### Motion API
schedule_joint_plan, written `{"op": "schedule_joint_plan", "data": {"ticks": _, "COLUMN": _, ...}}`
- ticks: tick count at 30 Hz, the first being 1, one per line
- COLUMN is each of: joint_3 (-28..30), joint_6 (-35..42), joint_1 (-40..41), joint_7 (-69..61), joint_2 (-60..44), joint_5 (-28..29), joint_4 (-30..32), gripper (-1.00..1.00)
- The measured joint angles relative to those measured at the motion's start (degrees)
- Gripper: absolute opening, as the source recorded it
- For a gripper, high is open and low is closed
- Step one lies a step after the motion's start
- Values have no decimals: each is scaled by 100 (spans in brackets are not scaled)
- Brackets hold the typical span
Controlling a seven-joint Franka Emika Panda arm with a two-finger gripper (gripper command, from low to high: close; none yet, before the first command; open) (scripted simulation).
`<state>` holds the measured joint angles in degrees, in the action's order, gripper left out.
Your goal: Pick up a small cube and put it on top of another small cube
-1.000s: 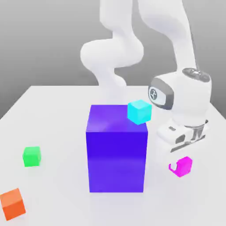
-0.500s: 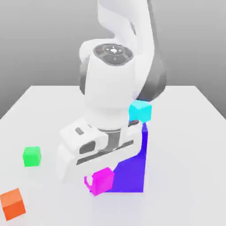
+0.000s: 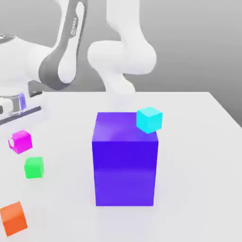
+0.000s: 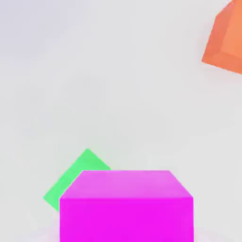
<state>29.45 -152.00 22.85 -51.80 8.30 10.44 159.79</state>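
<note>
The small magenta cube hangs in the air at the exterior view's far left, with my gripper shut on it. Just below it, a green cube rests on the table. In the hand view the magenta cube sits close to the camera and partly covers the green cube beneath it. The white hand reaches in from the exterior view's left edge.
A big purple-blue block stands mid-table with a cyan cube on its right edge. An orange cube lies near the front left. The white table has open room on the exterior view's right.
The arm has swung from the exterior view's right, across the front of the big block, to the far left, carrying the magenta cube up off the table to above the green cube.
</note>
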Motion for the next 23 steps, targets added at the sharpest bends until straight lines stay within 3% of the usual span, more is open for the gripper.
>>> {"op": "schedule_joint_plan", "data": {"ticks": 10, "joint_3": 158, "joint_6": -679, "joint_1": -298, "joint_7": -897, "joint_2": -606, "joint_5": -1025, "joint_4": 120, "gripper": -100}}
{"op": "schedule_joint_plan", "data": {"ticks": 23, "joint_3": -204, "joint_6": -1363, "joint_1": -251, "joint_7": -1887, "joint_2": -1487, "joint_5": -2395, "joint_4": 57, "gripper": -100}}
